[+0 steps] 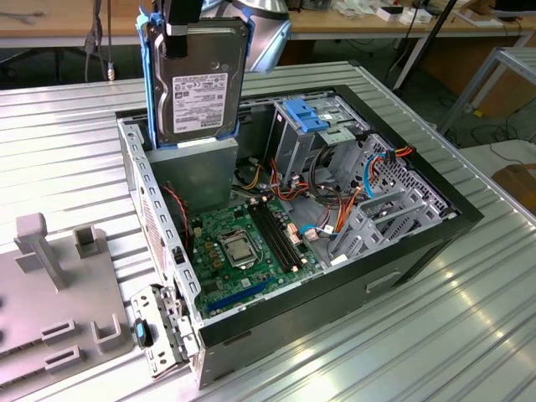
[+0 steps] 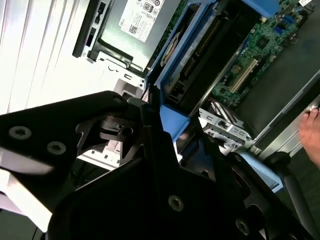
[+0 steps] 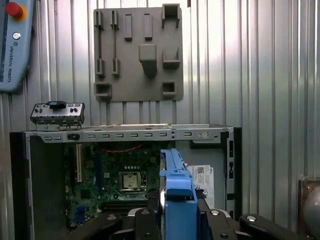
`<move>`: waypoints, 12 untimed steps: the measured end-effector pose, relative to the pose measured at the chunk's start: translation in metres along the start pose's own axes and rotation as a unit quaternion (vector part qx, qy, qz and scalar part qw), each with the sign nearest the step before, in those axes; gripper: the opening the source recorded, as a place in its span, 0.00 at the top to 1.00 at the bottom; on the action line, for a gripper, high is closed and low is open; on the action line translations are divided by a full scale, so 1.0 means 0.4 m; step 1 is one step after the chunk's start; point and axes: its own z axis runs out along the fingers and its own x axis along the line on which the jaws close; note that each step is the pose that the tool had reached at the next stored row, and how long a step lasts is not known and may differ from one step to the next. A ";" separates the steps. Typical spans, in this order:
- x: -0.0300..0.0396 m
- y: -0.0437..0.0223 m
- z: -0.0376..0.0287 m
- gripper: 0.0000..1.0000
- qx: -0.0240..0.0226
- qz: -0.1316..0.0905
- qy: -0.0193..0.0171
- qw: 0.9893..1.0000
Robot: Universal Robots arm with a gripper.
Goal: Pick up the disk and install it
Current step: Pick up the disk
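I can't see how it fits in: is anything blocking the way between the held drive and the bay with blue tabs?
Nothing visible does. The gripper holds the disk upright over the power-supply box. The space across to the bay looks open; the cables sit lower, beside it.

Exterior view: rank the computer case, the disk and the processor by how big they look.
Largest: computer case
Middle: disk, though it hangs raised, perhaps nearer the camera
Smallest: processor
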 end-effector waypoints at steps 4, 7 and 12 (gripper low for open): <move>0.018 -0.013 0.003 0.63 0.000 0.000 0.002 1.000; 0.020 -0.053 0.005 0.63 0.000 0.000 0.002 1.000; 0.025 -0.115 0.010 0.63 0.000 0.000 0.004 1.000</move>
